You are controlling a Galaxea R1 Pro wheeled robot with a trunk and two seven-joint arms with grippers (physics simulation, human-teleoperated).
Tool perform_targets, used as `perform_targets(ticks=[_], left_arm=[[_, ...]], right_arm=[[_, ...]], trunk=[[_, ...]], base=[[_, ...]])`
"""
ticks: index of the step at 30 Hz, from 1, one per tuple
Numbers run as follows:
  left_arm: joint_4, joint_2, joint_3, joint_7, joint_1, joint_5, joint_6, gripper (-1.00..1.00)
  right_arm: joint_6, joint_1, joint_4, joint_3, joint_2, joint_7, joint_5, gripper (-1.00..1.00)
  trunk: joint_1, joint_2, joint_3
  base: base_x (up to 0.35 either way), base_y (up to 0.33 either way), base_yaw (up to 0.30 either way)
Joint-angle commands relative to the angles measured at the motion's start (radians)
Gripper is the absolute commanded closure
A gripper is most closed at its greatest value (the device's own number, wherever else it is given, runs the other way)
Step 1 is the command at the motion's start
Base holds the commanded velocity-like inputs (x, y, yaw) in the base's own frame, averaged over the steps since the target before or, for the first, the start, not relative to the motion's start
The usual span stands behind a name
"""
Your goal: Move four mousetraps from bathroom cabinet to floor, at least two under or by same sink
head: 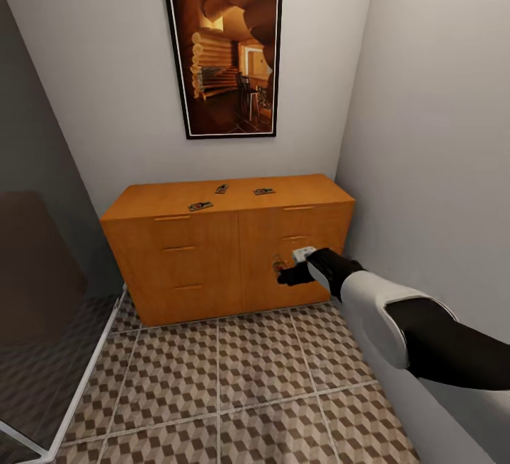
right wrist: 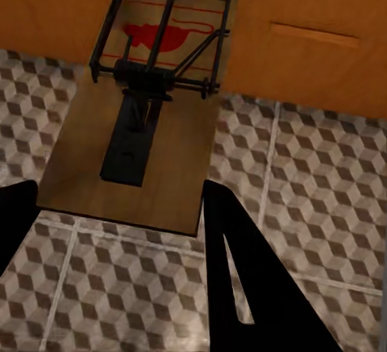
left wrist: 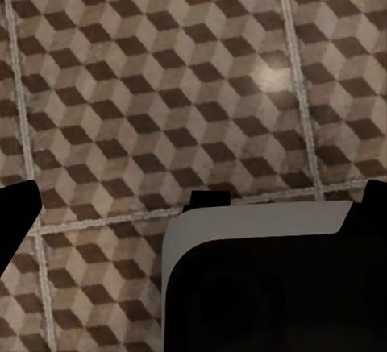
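Observation:
Three mousetraps lie on top of the orange-brown cabinet (head: 177, 251): one near the front (head: 200, 205), one further back (head: 222, 188) and one to the right (head: 263, 191). My right gripper (head: 285, 274) hangs in front of the cabinet's right drawers, above the bathroom floor (head: 234, 379), shut on another mousetrap (head: 278, 263). The right wrist view shows that mousetrap (right wrist: 145, 102) close up, a wooden board with black wire, clamped at its near end in the gripper (right wrist: 121, 187). My left gripper (left wrist: 193, 203) is open over the floor tiles (left wrist: 161, 86), nothing between its fingers. The bathroom sink is out of view.
A framed picture (head: 225, 49) hangs above the cabinet. A grey wall (head: 439, 166) runs close along my right arm. A glass partition with a pale frame (head: 78, 379) borders the floor on the left. A white and black part of the robot (left wrist: 266, 287) sits below the left gripper.

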Motion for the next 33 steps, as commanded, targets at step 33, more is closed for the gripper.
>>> perform_targets(ticks=[33], left_arm=[[0.007, -0.001, -0.002, 0.005, 0.001, -0.001, -0.001, -1.0]], right_arm=[[-0.901, 0.82, 0.007, 0.003, -0.067, -0.125, 0.19, 1.0]], trunk=[[0.0, 0.0, -0.001]], base=[[0.0, 0.0, 0.0]])
